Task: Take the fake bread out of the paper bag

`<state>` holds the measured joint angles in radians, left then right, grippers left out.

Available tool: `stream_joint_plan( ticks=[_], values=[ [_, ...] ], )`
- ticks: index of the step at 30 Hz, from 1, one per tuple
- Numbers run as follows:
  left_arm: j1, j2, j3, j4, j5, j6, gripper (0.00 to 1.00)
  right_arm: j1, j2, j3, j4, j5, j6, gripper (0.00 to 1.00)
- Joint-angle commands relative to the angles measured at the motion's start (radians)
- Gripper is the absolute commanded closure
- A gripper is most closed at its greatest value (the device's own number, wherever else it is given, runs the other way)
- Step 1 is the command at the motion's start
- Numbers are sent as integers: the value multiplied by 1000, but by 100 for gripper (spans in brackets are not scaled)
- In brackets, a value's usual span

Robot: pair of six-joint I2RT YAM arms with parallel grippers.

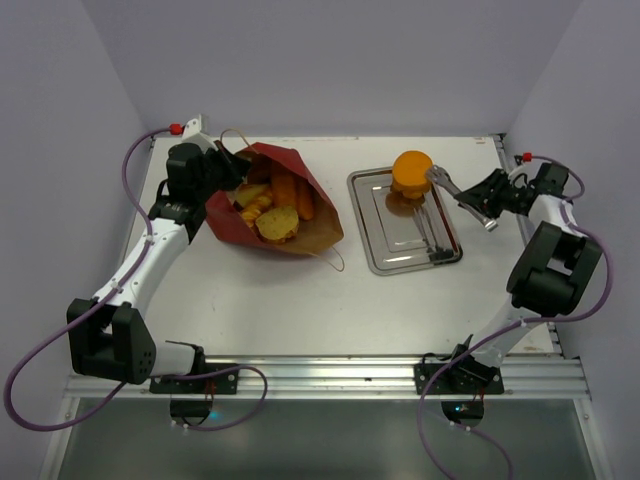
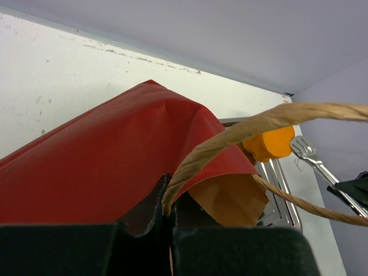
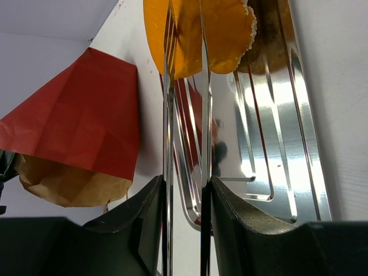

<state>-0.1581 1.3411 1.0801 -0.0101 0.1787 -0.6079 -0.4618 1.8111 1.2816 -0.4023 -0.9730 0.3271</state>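
Note:
The red paper bag (image 1: 225,215) is held tilted at the left, with its brown-lined mouth facing up. Several golden pieces of fake bread (image 1: 278,222) show inside it. My left gripper (image 1: 225,170) is shut on the bag's upper edge by a loop handle (image 2: 253,123). An orange round bun (image 1: 411,172) is in the air above the far end of the steel tray (image 1: 410,250). My right gripper (image 1: 490,195) is shut on metal tongs (image 1: 458,192). The tongs' tips reach the bun (image 3: 195,29), but I cannot tell whether they pinch it.
The tray (image 3: 287,115) lies right of centre, and the bag (image 3: 80,126) is to its left with a gap of bare table between them. Grey walls enclose the table at the back and on both sides. The second bag handle (image 1: 335,262) sticks out into the air.

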Motion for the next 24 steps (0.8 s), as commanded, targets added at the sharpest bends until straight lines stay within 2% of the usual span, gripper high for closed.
stream_joint_plan(
  ticks=[1,11,13,17,24],
  values=[
    [8,-37,32,50,25,11,100,-27,-56,-11,39,-50,-11,60],
    [6,-33,40,50,33,10,100,-51,-76,-27,20,-69,-49,60],
    [8,-33,41,47,33,11,100,-51,-87,-24,-22,-76,-97,59],
    [8,-31,41,48,39,13,100,-51,-140,-11,-140,-112,-282,60],
    [6,-23,49,55,44,8,100,-20,-212,10,-528,-173,-682,60]
  ],
)
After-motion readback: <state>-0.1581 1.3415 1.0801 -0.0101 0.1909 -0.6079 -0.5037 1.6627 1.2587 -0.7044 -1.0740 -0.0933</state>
